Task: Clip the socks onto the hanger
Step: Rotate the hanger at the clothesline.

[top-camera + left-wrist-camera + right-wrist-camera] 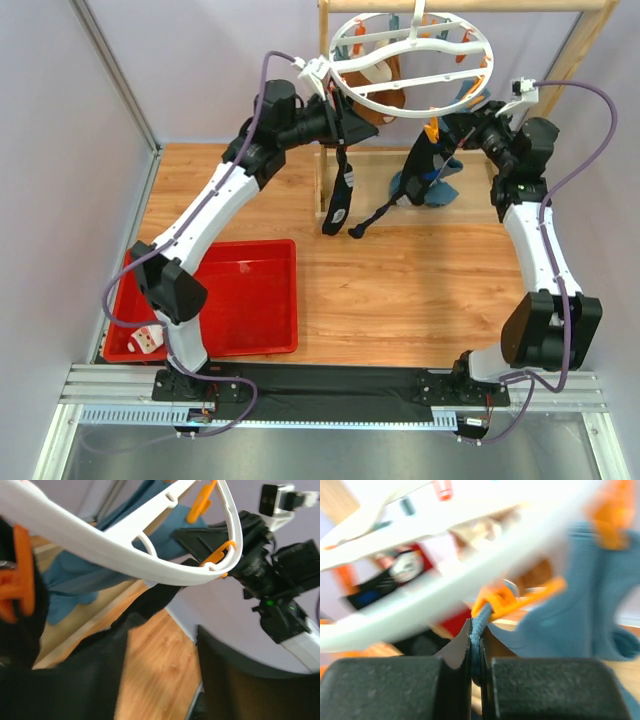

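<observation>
Right end effector tight on one teal sock by orange clip; left end effector open and empty.

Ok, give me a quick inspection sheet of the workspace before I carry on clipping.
Surface: wooden tabletop, red tray near-left.
Job's things: white ring hanger on wooden rack; navy sock at an orange clip; another dark sock hanging under the rim; teal sock hung behind; Christmas sock in tray corner.
Clutter: nothing seen.
Claws: right claw shut on teal sock; left claw at rim, open and empty.
Cables: purple cables looping along both arms.
Surroundings: pale walls.
</observation>
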Motion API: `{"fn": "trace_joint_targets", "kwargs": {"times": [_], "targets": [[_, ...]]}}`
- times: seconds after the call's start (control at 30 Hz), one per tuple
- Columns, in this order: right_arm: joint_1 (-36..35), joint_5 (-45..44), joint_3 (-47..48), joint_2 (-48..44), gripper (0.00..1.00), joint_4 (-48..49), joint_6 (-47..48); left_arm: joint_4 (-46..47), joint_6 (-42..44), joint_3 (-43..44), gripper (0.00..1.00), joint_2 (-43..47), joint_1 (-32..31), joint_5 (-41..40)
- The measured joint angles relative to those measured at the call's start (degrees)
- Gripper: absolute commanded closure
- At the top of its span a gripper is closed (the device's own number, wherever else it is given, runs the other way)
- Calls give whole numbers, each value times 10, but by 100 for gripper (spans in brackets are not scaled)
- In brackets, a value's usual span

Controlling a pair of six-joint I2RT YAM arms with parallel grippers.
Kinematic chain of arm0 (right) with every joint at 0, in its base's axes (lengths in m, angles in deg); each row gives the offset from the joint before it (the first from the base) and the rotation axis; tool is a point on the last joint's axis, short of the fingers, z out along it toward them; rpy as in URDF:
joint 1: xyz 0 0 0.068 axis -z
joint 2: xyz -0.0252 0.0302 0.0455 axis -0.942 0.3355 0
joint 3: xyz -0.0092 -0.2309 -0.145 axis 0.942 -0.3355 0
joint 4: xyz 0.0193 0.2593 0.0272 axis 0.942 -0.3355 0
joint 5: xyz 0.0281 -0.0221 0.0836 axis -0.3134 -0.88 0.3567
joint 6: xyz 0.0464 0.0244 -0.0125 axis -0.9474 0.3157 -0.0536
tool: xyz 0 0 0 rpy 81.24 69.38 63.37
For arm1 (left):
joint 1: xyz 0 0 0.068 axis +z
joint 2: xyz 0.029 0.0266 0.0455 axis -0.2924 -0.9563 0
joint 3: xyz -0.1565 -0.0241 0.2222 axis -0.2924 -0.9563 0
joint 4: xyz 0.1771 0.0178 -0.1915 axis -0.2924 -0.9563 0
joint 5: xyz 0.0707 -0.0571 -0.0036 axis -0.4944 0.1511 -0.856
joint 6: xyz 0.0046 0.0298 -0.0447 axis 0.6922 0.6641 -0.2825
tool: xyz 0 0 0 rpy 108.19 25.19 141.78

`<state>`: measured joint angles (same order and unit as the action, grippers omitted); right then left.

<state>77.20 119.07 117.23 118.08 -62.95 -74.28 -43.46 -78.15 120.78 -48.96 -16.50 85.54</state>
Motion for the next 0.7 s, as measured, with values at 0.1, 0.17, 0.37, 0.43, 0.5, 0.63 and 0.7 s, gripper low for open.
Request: {"fn": "trace_joint_targets", "kwargs": {"times": [0.1, 0.17, 0.37, 0.43, 0.5, 0.63, 0.7], "targets": [[-40, -15, 0, -38, 100, -29, 5, -47, 26, -22, 25, 47, 14, -24], [-69, -31, 0, -64, 100, -56, 9, -75, 47, -43, 25, 92, 14, -48], [-170, -115, 2, -151, 100, -156, 19, -100, 90, -148, 28, 258, 9, -68], [-199, -145, 3, -168, 100, -186, 17, -94, 100, -179, 27, 298, 8, -60], [-231, -174, 7, -176, 100, -212, 8, -83, 112, -215, 21, 326, 0, -53], [-290, -223, 26, -161, 100, -250, -10, -51, 140, -302, 6, 352, -43, -61], [-311, -238, 40, -146, 100, -265, -17, -34, 156, -346, 5, 353, -71, -85]]}}
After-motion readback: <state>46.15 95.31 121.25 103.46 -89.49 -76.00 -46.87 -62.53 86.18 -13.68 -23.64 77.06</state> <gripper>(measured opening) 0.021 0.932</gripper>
